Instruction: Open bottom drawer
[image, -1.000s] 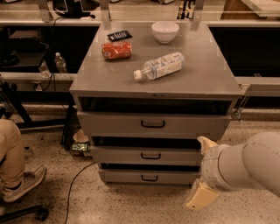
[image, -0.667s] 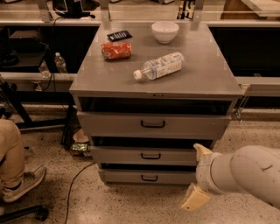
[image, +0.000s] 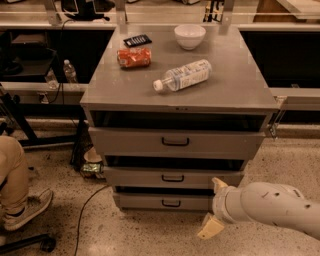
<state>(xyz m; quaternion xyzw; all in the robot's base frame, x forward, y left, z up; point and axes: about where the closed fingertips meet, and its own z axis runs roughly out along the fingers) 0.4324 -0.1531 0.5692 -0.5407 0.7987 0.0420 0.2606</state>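
Speckled stone-look floor (image: 145, 235) all round, long bench rail (image: 40, 90) running behind, dark bays under it; grey metal cabinet (image: 235, 87) sits centre frame, flat top, three drawers stacked with a dark gap above each front. White arm (image: 270, 205) comes in from the lower right, low over the floor; gripper (image: 214, 207) is at the right end of the cabinet's base, fingers spread apart, one tip up near the middle drawer's lower corner, the other down by the floor, nothing between them; contact with the cabinet can't be judged. Top drawer (image: 130, 141) has the tallest front and widest handle, middle drawer (image: 135, 176) below it, bottom drawer (image: 140, 201) lowest, just above the floor, shortest front, small black loop handle at its centre, left of the gripper. Open floor in front of the cabinet, centre and left. Left edge: seated person's leg (image: 12, 170) and shoe (image: 27, 207), chair caster (image: 47, 243), thin cable (image: 85, 212) trailing across the floor toward the cabinet's left foot, crumpled green item (image: 91, 168) beside that corner. On top: clear water bottle (image: 182, 76) lying on its side mid-surface, orange soda can (image: 134, 57) back left, small black packet (image: 137, 40) behind it, white bowl (image: 189, 36) back centre, all well apart from the edges
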